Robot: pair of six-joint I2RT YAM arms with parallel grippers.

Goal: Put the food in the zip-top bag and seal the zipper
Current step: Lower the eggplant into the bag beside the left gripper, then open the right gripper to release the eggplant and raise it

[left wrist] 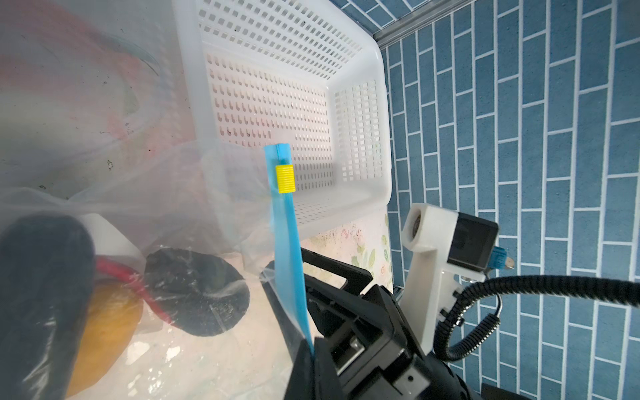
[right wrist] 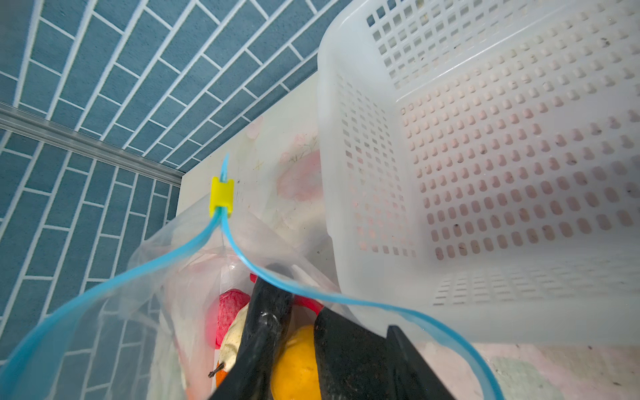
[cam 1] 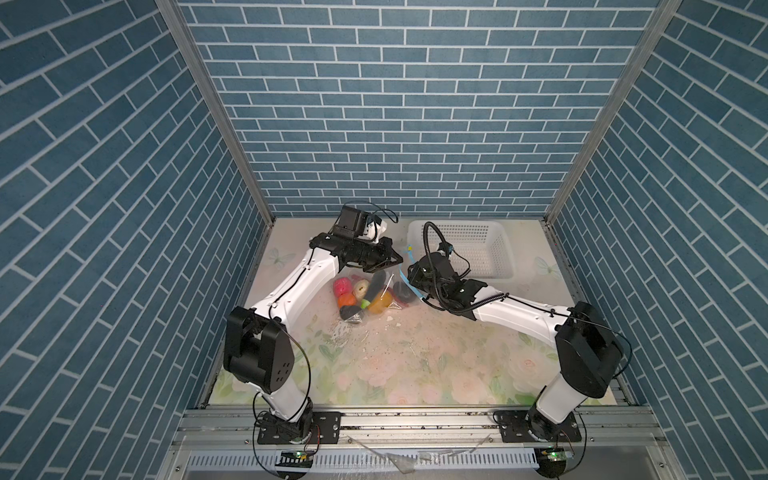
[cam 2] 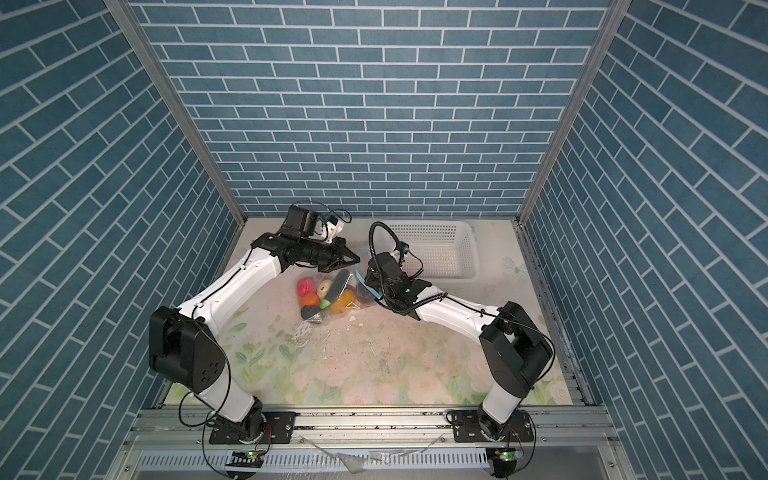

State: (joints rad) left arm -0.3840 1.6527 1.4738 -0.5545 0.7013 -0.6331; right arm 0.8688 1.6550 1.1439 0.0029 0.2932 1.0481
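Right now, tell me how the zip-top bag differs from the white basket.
The zip-top bag is clear, crinkly film; the basket is white perforated plastic. The bag holds the toy food; the basket shows none. The bag's mouth carries a blue zipper with a yellow tab; the basket has an open top. Both rest on the floral table.

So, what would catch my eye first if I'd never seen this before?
Probably the colourful toy foods bunched inside the clear zip-top bag at mid-table. Next, the bag's light blue zipper with its yellow tab, its two sides spread apart in the right wrist view. At the back right sits a white perforated basket.
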